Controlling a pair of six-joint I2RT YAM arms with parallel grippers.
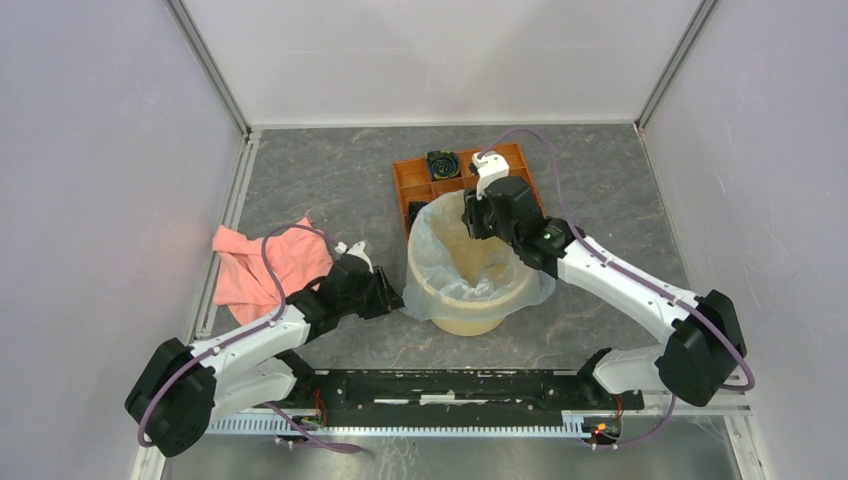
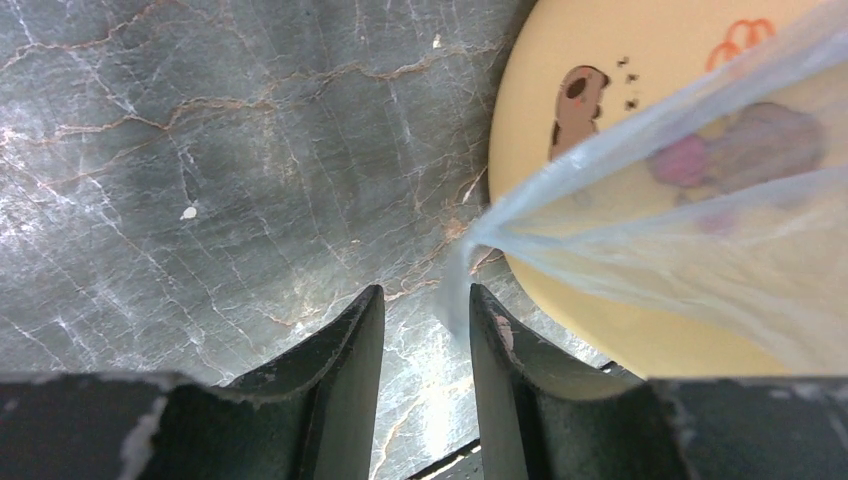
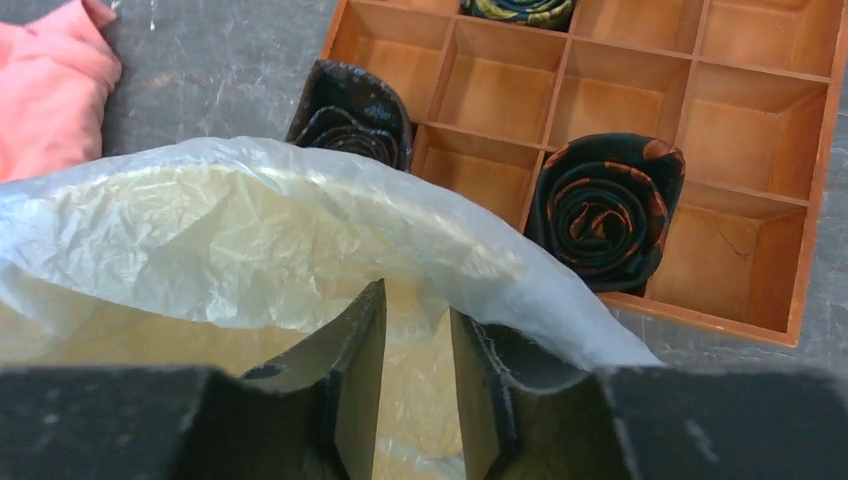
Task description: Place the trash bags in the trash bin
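Step in hand, as judged: seating the liner. The trash bag [image 1: 428,292] is found in the trash bin [image 1: 470,322] at mid-table; film is spread down the inside, w/ the mouth draped over the rim and one corner hanging out on the L side. L gripper [image 2: 425,300] is held low beside the bin's L wall; jaws are seen part apart, the bag corner lying at the tips, no pinch shown. R gripper [image 3: 415,305] is set at the far rim, fingers narrowly apart by the film edge; grip or not can't be told. Next move prob. calls for the loose corner to be tucked in or drawn down evenly w/o the bin being tipped. Room: the orange tray [image 3: 810,200] crowds the far side just behind the rim; open table [image 1: 330,190] is seen betw. bin and pink cloth [image 1: 265,265].
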